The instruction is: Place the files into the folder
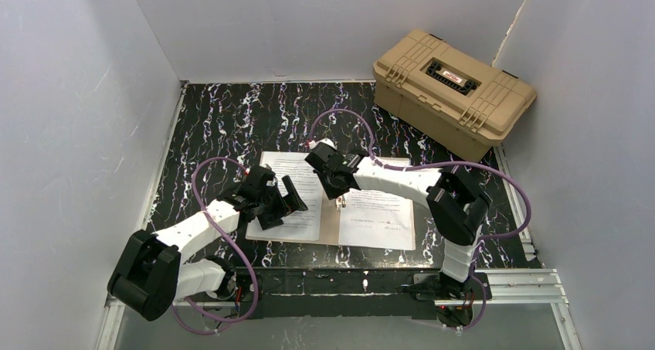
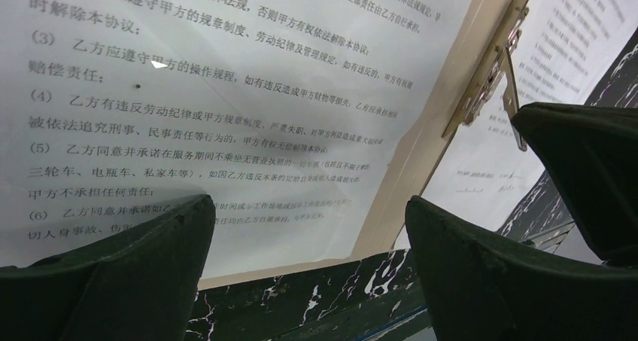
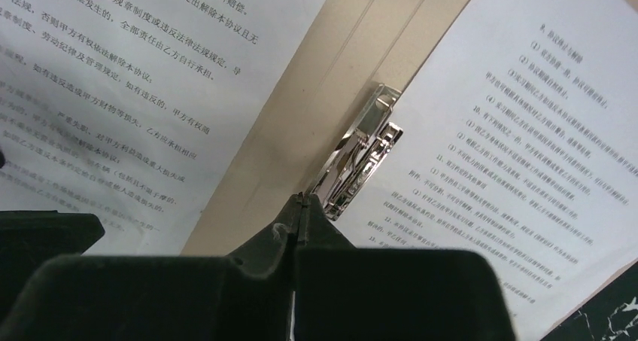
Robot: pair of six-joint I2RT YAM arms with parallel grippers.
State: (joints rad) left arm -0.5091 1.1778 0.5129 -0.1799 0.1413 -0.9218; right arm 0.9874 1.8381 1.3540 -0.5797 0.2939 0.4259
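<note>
**Open folder at centre, papers on both halves**

In the top view the folder (image 1: 330, 225) lies open and flat at the middle of the table (image 1: 232, 126). One sheet (image 1: 290, 168) is on its left half and another sheet (image 1: 382, 211) on its right half. The left gripper (image 2: 307, 205) hangs low over the left sheet's lower edge, jaws spread wide and holding nothing. The right gripper (image 3: 299, 202) has its jaws pressed together, tips at the lower end of the metal clip (image 3: 365, 149) on the spine; whether they pinch it I cannot tell. A tan case (image 1: 452, 87) sits at upper right.
</note>
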